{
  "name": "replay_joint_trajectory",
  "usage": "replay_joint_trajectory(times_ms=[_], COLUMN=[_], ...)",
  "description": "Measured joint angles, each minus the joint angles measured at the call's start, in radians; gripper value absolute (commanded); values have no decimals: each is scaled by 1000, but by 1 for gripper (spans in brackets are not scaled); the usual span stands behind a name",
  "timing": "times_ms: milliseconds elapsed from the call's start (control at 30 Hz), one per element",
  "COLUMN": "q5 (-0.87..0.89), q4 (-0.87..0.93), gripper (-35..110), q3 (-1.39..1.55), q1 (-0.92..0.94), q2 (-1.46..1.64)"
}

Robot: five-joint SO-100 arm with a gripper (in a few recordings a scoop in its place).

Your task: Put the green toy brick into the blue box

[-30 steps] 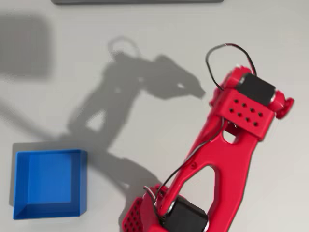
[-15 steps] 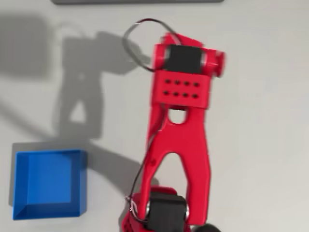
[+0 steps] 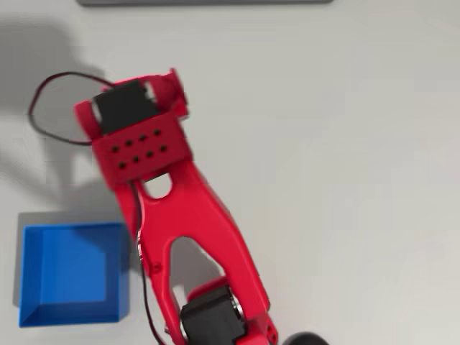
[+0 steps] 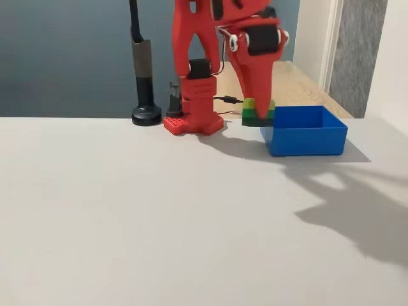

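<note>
In the fixed view the red gripper [image 4: 259, 116] points straight down and is shut on the green toy brick [image 4: 248, 111], whose lime top and darker side show on either side of the fingers. The brick hangs above the table by the left corner of the blue box [image 4: 306, 140], which is open-topped and has nothing in it. In the overhead view the blue box [image 3: 72, 277] lies at the lower left. The red arm [image 3: 169, 208] stretches up past its right side, and its wrist block [image 3: 133, 144] covers the gripper and the brick.
The arm's red base [image 4: 191, 121] stands at the back of the grey table. A black post on a round foot [image 4: 145, 115] is to its left. A dark strip [image 3: 205, 2] lies along the top edge of the overhead view.
In the overhead view the arm has swung from the right side across the middle to the left, ending just above and right of the blue box. The box has not moved.
</note>
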Motion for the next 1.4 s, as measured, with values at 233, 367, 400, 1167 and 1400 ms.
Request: replay_joint_trajectory(times_ms=[233, 367, 400, 1167, 1400], q5=[-21, -49, -51, -118, -138], q4=[72, 114, 123, 149, 147], gripper=[0, 0, 0, 0, 14], q3=[-29, -29, -29, 146, 160], q1=[-236, -380, -416, -744, -744], q2=[0, 0, 0, 0, 0])
